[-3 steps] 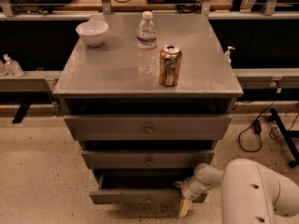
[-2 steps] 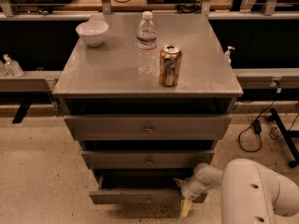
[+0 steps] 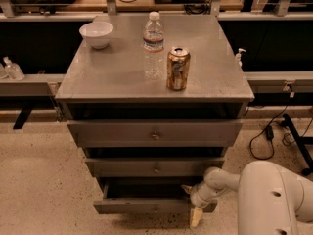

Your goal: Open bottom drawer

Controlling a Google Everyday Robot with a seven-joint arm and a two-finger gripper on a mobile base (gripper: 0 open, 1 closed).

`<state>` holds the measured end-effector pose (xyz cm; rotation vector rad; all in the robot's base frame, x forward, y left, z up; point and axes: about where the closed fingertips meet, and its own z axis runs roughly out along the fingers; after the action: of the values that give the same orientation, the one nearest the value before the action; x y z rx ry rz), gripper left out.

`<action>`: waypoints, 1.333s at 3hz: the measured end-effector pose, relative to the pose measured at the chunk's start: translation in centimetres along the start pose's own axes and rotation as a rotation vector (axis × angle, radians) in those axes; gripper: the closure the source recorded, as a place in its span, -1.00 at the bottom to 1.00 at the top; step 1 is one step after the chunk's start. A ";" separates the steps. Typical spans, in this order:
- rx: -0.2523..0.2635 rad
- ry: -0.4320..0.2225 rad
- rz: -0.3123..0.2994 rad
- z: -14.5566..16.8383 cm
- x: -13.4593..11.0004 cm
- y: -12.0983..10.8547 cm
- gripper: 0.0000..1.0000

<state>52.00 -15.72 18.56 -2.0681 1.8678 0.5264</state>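
Grey bottom drawer (image 3: 146, 207), gripper (image 3: 192, 203) at its right front corner

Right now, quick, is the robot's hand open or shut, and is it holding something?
Gripper: by the right end of the pulled-out grey metal bottom drawer with a small round knob; open, holding nothing.

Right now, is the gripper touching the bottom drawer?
Cannot tell. In the camera view the gripper overlaps the right end of the bottom drawer front, but neither contact nor a gap shows plainly.
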 end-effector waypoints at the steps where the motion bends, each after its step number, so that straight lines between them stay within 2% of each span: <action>1: -0.031 -0.016 0.023 -0.3 0.1 1.3 -0.71; 2: -0.037 -0.040 0.052 -0.3 0.8 2.3 -0.56; 4: -0.055 -0.032 0.052 -1.0 0.6 3.3 0.37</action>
<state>48.82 -17.06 19.25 -2.0381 1.9143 0.6267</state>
